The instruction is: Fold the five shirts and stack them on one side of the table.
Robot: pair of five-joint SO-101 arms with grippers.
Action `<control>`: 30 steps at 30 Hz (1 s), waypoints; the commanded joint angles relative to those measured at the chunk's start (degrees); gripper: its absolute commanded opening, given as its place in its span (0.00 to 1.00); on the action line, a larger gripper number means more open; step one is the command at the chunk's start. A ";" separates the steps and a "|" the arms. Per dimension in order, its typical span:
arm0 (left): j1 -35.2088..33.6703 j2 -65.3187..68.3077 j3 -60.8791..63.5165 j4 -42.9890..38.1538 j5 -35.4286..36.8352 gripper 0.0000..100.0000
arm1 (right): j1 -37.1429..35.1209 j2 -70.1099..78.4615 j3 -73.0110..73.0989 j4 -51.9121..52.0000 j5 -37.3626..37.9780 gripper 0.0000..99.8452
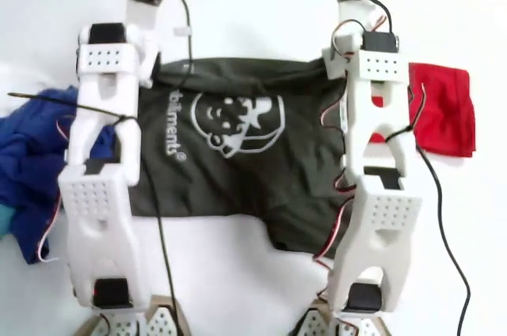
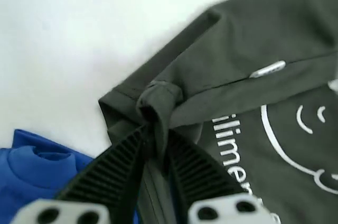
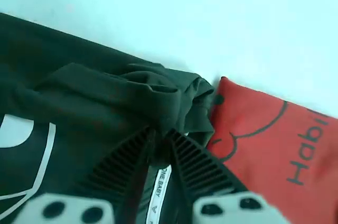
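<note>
A dark green shirt with a white print lies spread across the middle of the table between both arms. My left gripper is shut on a bunched fold of the dark green shirt at its far left corner. My right gripper is shut on the dark green shirt at its far right corner, right beside a folded red shirt. The red shirt rests at the table's right side. A crumpled blue shirt lies at the left; its collar shows as the blue shirt near my left gripper.
The white table is bare along its far edge and at its near right. Black cables trail from both arms over the cloth and table. The arm bases stand at the near edge.
</note>
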 commanded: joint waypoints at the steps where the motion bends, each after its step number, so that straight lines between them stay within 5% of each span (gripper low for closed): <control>1: 0.35 -1.05 -3.38 5.63 -0.70 0.03 | -0.57 -3.82 -2.81 4.88 -0.44 0.02; 8: 0.53 -1.05 -9.36 20.31 -0.79 0.03 | -0.57 -7.34 -2.37 15.16 -0.53 0.02; 13: -1.49 -4.57 -6.64 21.45 -2.02 0.03 | -0.66 -11.03 -2.37 21.58 -0.53 0.02; 22: -1.76 -25.23 20.70 19.52 -3.69 0.03 | -0.75 -21.49 2.02 31.08 -0.44 0.02; 30: -2.73 -43.60 48.04 11.52 -5.80 0.03 | -0.31 -46.81 41.23 18.77 1.41 0.02</control>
